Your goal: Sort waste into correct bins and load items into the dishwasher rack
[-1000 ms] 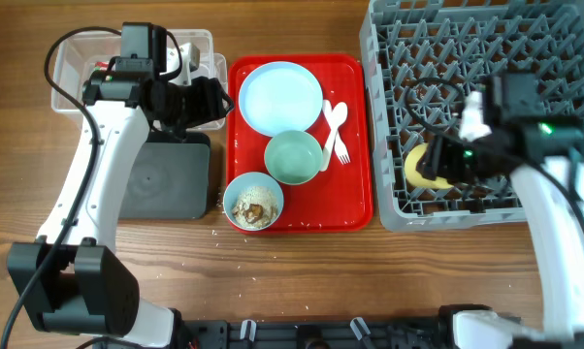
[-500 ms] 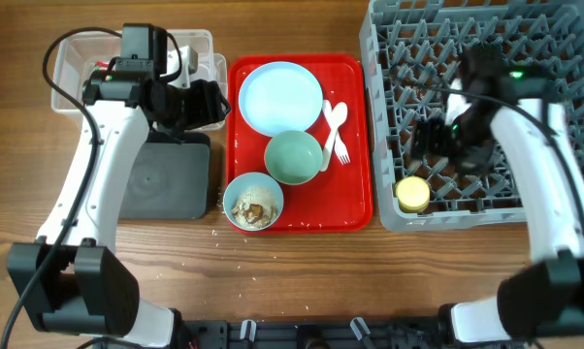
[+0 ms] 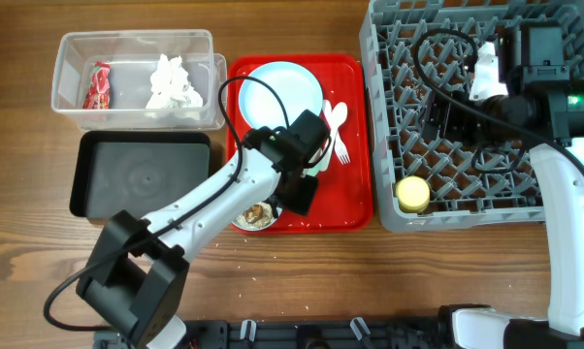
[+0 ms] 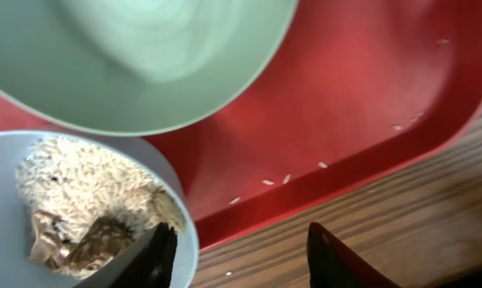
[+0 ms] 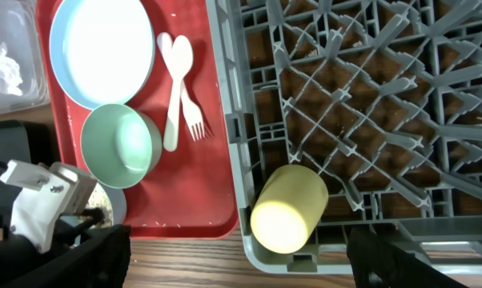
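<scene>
My left gripper (image 3: 294, 197) (image 4: 245, 258) is open at the right rim of the light blue bowl (image 3: 253, 207) (image 4: 73, 200), which holds rice and brown scraps; one finger is at the rim, the other is over the wood. The pale green bowl (image 3: 292, 155) (image 4: 137, 56), the blue plate (image 3: 277, 95) and the white fork and spoon (image 3: 336, 131) lie on the red tray (image 3: 355, 199). My right gripper (image 3: 445, 118) (image 5: 237, 264) is open and empty above the grey rack (image 3: 486, 215). The yellow cup (image 3: 411, 193) (image 5: 289, 210) lies in the rack's near left corner.
The clear box (image 3: 79, 44) at the back left holds the red wrapper (image 3: 98, 85) and the white napkin (image 3: 172, 81). The black tray (image 3: 142, 174) lies in front of it. A few rice grains lie on the red tray (image 4: 337, 104) and on the wood.
My left arm swung from the clear box to the blue bowl on the red tray. My right gripper let go of the yellow cup in the rack and drew back.
</scene>
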Motion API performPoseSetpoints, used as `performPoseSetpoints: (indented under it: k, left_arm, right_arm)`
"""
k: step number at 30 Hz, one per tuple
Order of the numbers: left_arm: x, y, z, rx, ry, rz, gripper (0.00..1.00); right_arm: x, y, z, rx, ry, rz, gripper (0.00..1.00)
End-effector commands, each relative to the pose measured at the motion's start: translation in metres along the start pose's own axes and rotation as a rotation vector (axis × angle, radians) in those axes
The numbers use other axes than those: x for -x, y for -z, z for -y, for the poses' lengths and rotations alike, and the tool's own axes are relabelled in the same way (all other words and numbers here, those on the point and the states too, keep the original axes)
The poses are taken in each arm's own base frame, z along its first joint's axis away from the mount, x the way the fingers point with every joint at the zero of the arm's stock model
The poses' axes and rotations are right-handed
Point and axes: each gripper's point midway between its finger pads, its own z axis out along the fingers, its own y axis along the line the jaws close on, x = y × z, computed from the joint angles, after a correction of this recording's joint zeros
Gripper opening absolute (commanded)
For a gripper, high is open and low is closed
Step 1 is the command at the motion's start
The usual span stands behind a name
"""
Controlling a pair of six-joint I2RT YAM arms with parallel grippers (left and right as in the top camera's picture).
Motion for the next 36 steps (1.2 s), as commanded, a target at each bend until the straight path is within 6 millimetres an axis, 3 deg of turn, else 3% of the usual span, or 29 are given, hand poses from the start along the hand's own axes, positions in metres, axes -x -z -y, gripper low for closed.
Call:
performPoseSetpoints:
  k: [1, 6, 9, 11, 13, 16, 19, 21, 25, 26, 33, 36]
  left_arm:
    - [-0.005, -0.019, -0.015, 0.056, -0.003, 0.012, 0.49]
    - [-0.014, -0.04, -0.027, 0.094, -0.002, 0.022, 0.4]
    - [-0.014, -0.041, -0.03, 0.114, -0.002, 0.025, 0.27]
    - [-0.014, -0.041, -0.03, 0.114, -0.002, 0.025, 0.09]
    - [-0.014, -0.036, -0.026, 0.097, 0.003, 0.015, 0.04]
    - [-0.008, -0.012, -0.01, 0.027, 0.004, 0.019, 0.04]
    - [0.002, 0.034, 0.0, -0.039, 0.015, 0.072, 0.04]
    - [0.004, 0.065, -0.008, -0.098, 0.062, 0.12, 0.04]
    - [0.006, 0.103, -0.071, -0.154, 0.279, 0.197, 0.04]
    - [0.007, 0.109, -0.102, -0.24, 0.322, 0.214, 0.04]
    - [0.005, 0.115, -0.189, -0.635, 0.492, 0.365, 0.04]
    - [0.003, 0.101, -0.216, -0.796, 0.596, 0.41, 0.04]
  right_arm:
    - [0.0, -0.003, -0.003, 0.012, 0.007, -0.009, 0.88]
    - [0.0, -0.003, -0.003, 0.012, 0.014, -0.009, 0.89]
    - [0.0, -0.003, -0.003, 0.012, 0.014, -0.009, 0.88]
    - [0.0, -0.003, -0.003, 0.012, 0.013, -0.009, 0.88]
    - [0.0, -0.003, -0.003, 0.012, 0.014, -0.009, 0.89]
    - [0.001, -0.003, -0.003, 0.013, 0.014, -0.006, 0.89]
    - [0.0, -0.003, -0.003, 0.013, 0.031, -0.008, 0.88]
    - [0.001, -0.003, -0.003, 0.013, 0.032, -0.008, 0.89]
    - [0.001, -0.003, -0.003, 0.013, 0.033, -0.008, 0.88]
    - [0.001, -0.003, -0.003, 0.013, 0.032, -0.008, 0.88]
    - [0.001, -0.003, -0.003, 0.014, 0.033, -0.004, 0.89]
    - [0.002, -0.003, -0.003, 0.014, 0.033, -0.003, 0.89]
